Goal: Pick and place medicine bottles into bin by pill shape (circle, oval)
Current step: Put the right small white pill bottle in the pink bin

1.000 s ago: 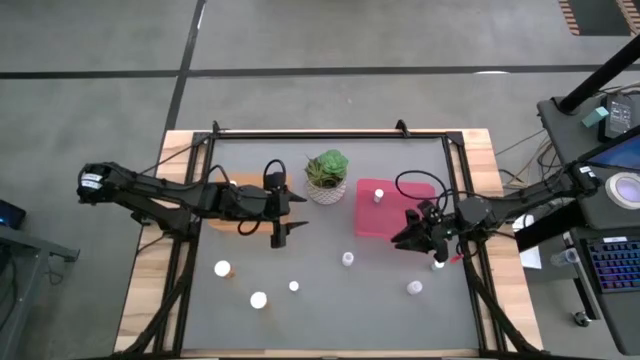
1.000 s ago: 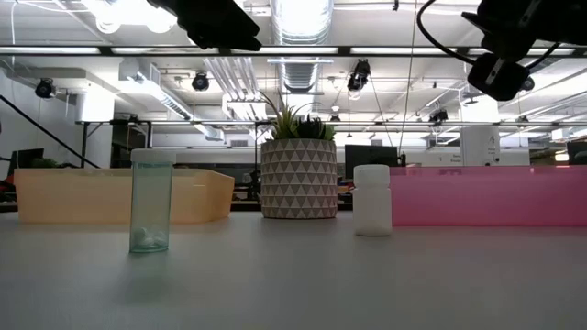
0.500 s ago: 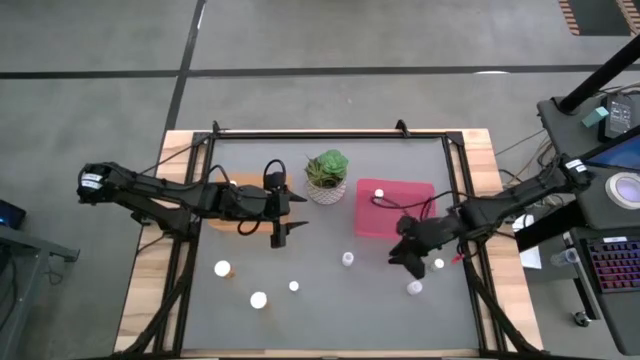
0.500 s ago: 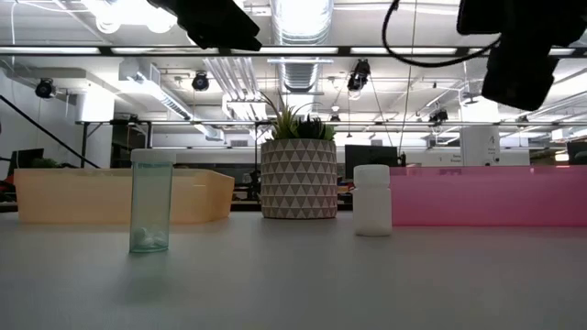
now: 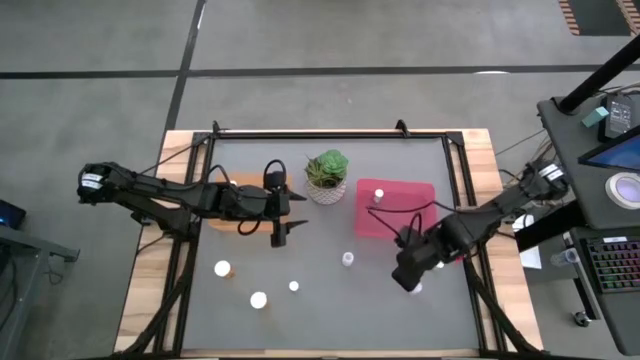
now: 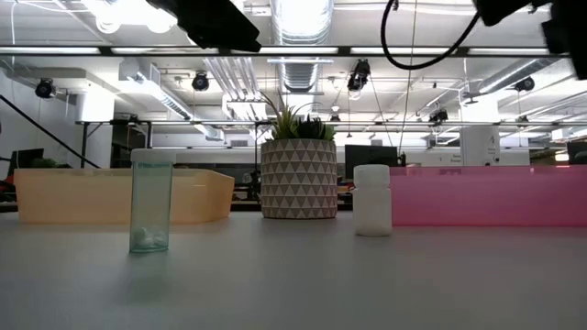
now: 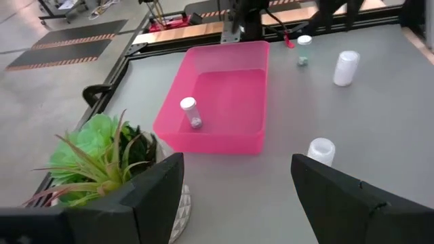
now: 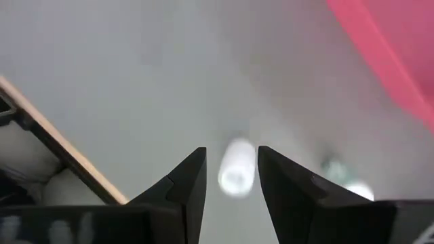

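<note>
Surface: grey tabletop [image 5: 330, 310], wood edges, black frame rails.
Room: concrete floor; low view shows ceiling ducts and lights.
Right gripper [image 5: 408, 279]: at 5 o'clock of pink tray [image 5: 412, 196], fingers parted above a white bottle [image 8: 237, 167].
Left gripper [image 5: 285, 232]: fingers spread, empty, beside orange tray [image 6: 101, 195].
Bottles: one inside the pink tray [image 7: 190, 112]; others loose from 5 to 7 o'clock of plant [image 5: 326, 176].

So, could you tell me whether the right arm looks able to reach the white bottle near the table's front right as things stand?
Probably yes. The right gripper hangs just above that white bottle, fingers open to either side of it in the right wrist view. Nothing lies between them; the pink tray sits off to one side.
</note>
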